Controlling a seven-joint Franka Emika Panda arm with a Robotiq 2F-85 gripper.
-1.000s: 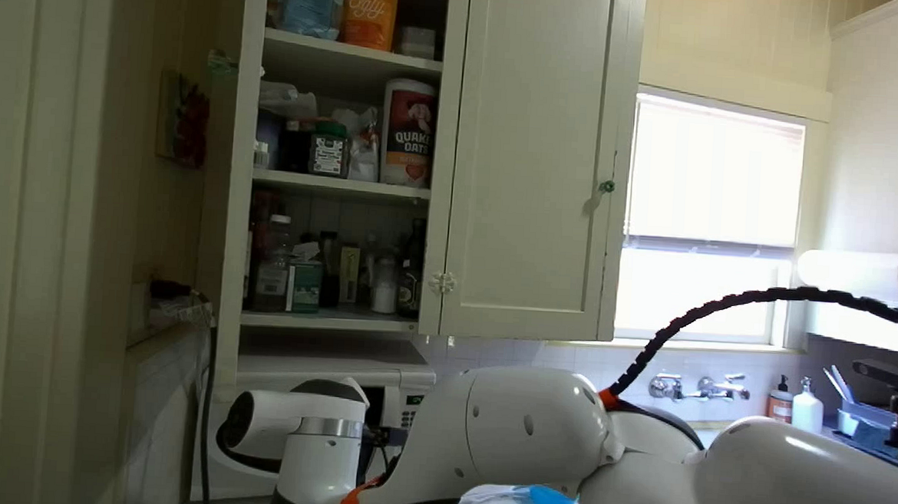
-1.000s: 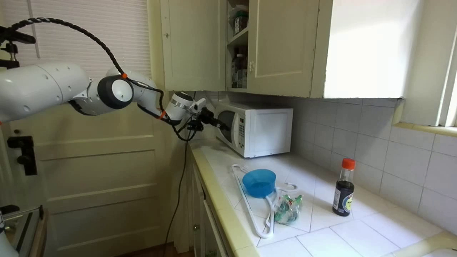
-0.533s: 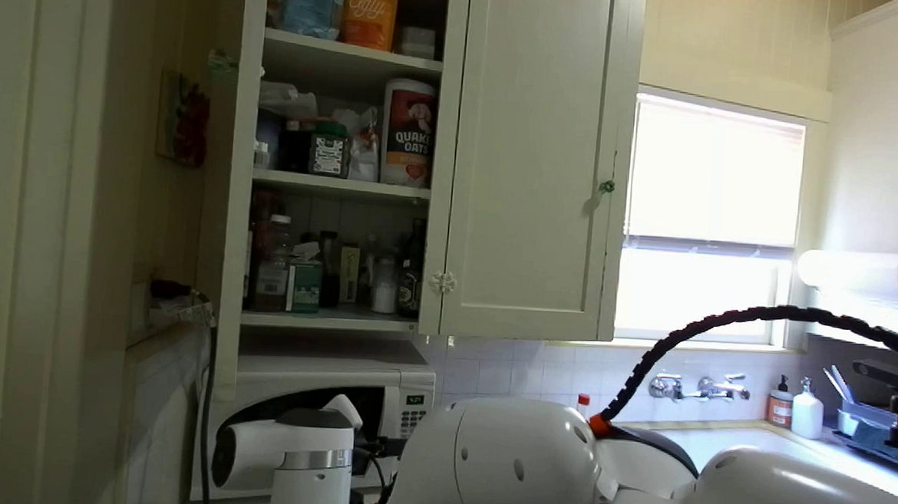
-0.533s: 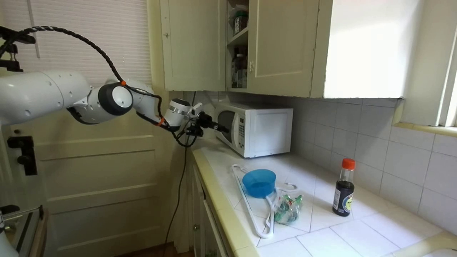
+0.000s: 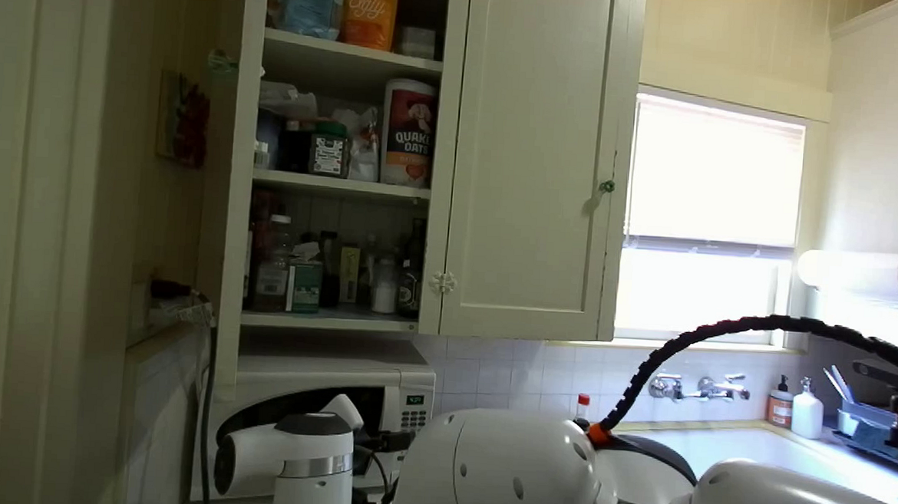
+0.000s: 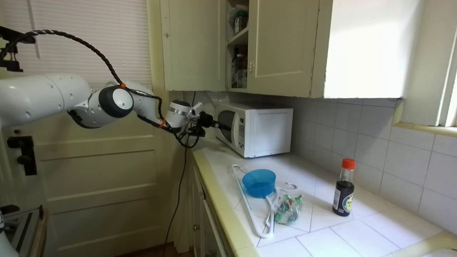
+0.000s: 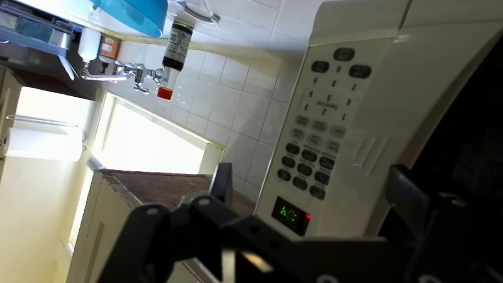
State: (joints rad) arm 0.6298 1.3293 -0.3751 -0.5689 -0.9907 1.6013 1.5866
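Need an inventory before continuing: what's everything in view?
microwave: 1, white, counter
bowl: 1, blue, counter
hanger: 1, white, counter
crumpled bag: 1, clear and green, beside bowl
red-capped bottle: 1, dark, counter
cabinet: 1 open, cream, above microwave
oats canister: 1, red and white, in cabinet
other groceries: several, mixed, in cabinet
paper-towel roll: 1, white, near window
pump bottles: 2, white and orange, by sink
faucet: 1, chrome, above sink
gripper: 1, black, open before microwave
arm: 1, white, carrying gripper

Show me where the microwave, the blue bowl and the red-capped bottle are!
Microwave [image 6: 266,132], in an exterior view: its white side.
Blue bowl [image 6: 259,192], in an exterior view: its front wall.
Red-capped bottle [image 7: 177,48], in the wrist view: its labelled middle.
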